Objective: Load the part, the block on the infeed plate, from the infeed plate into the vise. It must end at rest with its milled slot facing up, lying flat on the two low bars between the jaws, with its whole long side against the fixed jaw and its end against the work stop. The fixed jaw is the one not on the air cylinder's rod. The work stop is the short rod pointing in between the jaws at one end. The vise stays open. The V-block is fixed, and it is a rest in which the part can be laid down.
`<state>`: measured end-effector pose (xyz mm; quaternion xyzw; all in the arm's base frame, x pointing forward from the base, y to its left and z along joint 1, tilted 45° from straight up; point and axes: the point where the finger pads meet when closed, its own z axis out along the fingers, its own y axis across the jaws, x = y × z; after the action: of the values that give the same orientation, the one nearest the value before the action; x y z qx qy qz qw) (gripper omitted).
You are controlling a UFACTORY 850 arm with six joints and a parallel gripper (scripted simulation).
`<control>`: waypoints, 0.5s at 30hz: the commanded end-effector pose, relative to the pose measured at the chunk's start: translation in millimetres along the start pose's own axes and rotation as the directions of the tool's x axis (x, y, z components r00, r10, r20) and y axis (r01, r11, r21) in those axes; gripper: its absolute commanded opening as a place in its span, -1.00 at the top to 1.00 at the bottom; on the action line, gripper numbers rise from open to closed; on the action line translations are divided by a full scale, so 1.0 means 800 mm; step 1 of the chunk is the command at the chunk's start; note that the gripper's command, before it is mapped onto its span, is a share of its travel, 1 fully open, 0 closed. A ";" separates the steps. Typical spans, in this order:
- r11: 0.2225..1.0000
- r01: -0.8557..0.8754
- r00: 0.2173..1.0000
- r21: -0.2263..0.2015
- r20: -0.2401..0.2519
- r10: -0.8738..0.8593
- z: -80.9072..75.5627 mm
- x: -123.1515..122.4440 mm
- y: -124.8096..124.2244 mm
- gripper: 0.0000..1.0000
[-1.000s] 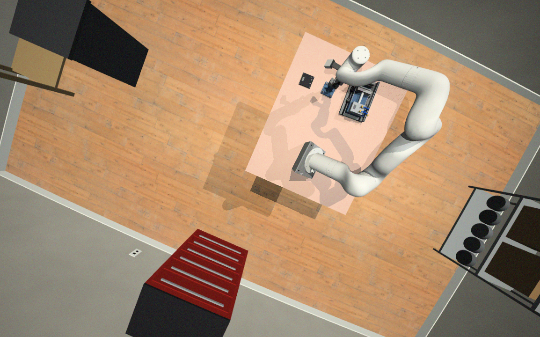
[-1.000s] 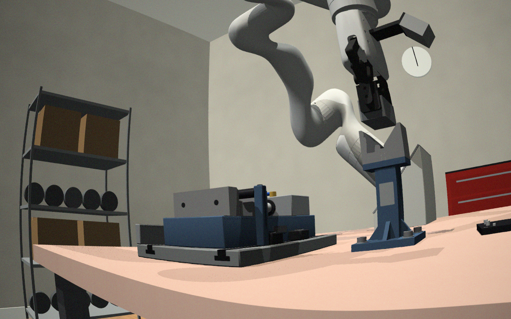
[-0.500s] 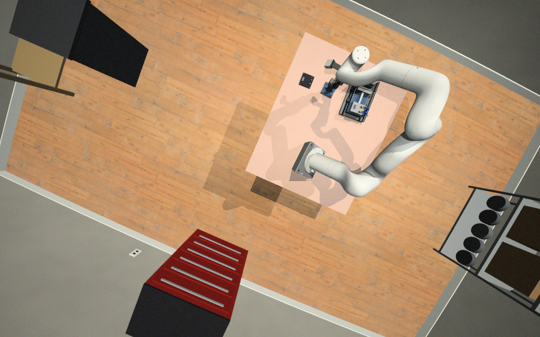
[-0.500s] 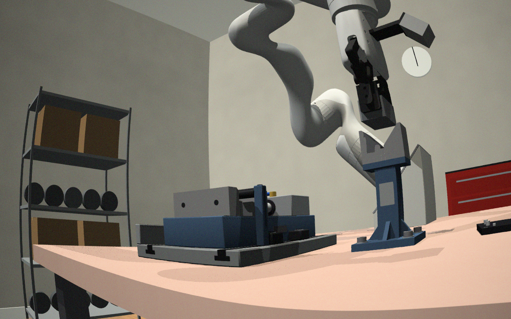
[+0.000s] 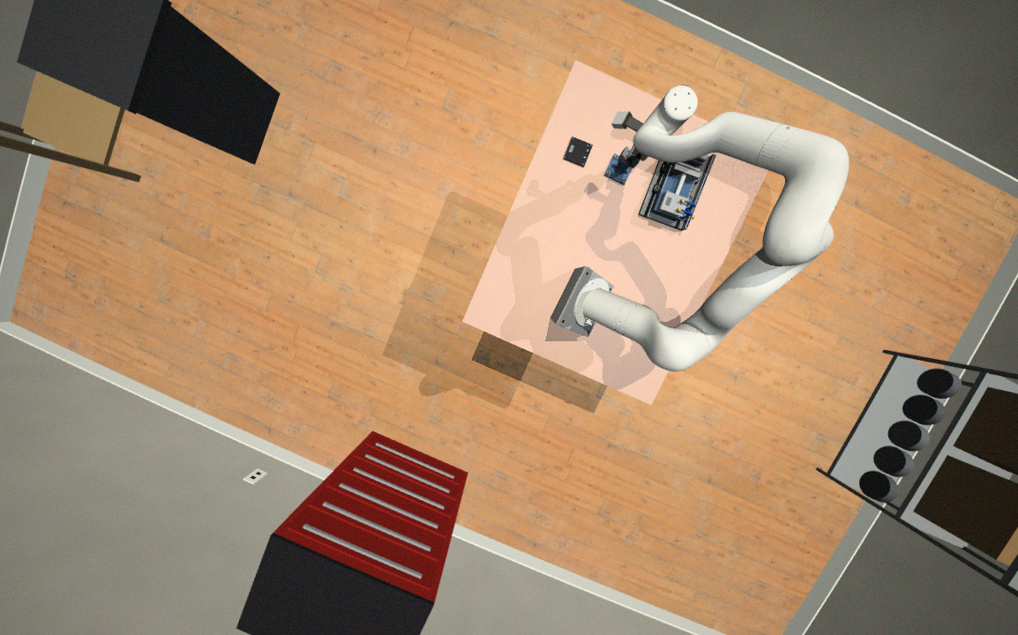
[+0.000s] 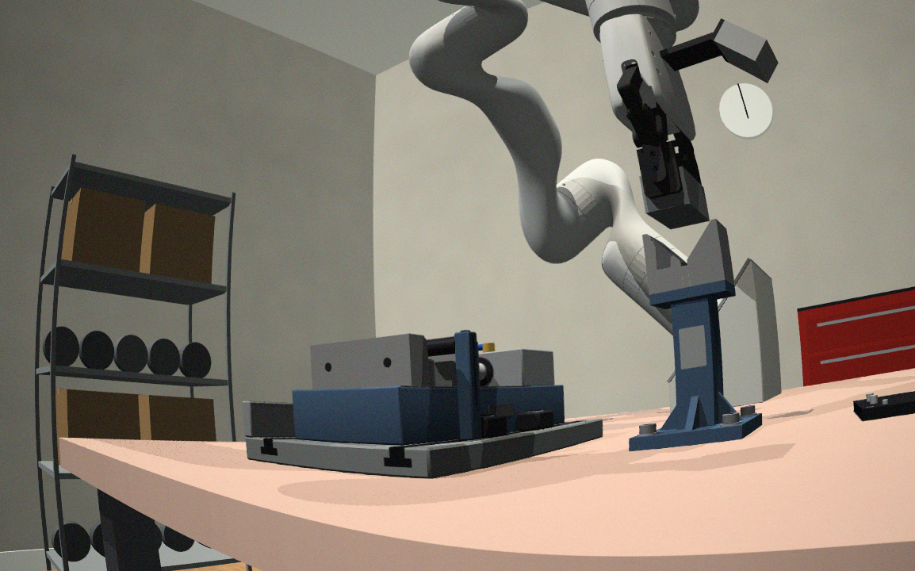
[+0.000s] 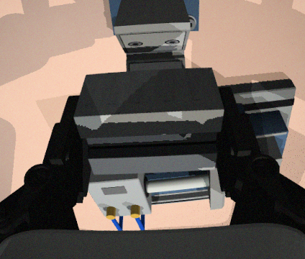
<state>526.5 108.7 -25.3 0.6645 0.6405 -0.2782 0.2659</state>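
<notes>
My gripper [image 6: 674, 191] is shut on the part, a dark grey block [image 6: 675, 210], and holds it tilted in the air just above the V-block [image 6: 690, 264]. In the wrist view the part [image 7: 149, 103] sits across between my black fingers, with the V-block [image 7: 152, 10] beyond it. The vise [image 6: 403, 397] stands on the table to the left, jaws open; in the top view it [image 5: 674, 189] lies right of the V-block [image 5: 617, 167]. The black infeed plate [image 6: 908, 401] lies at the far right, with nothing on it [image 5: 577, 150].
The V-block stands on a tall blue post bolted to the table [image 6: 694, 426]. The vise's air cylinder with blue hoses shows in the wrist view [image 7: 124, 197]. A shelf rack [image 6: 134, 340] stands behind the table's left end and a red cabinet [image 6: 879, 340] at the right.
</notes>
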 end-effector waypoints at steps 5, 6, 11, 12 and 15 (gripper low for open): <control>1.000 -0.001 1.000 -0.002 -0.001 0.001 -0.007 0.000 0.001 1.00; 1.000 -0.001 1.000 -0.002 -0.001 0.001 -0.008 0.000 0.001 1.00; 1.000 -0.001 1.000 -0.002 -0.001 0.001 -0.016 0.000 0.001 1.00; 1.000 -0.001 1.000 -0.002 -0.001 0.001 -0.018 0.000 0.001 1.00; 1.000 -0.001 1.000 -0.002 -0.001 0.001 -0.024 0.000 0.001 1.00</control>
<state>526.9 119.0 -15.1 0.6645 0.6405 -0.2782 0.2659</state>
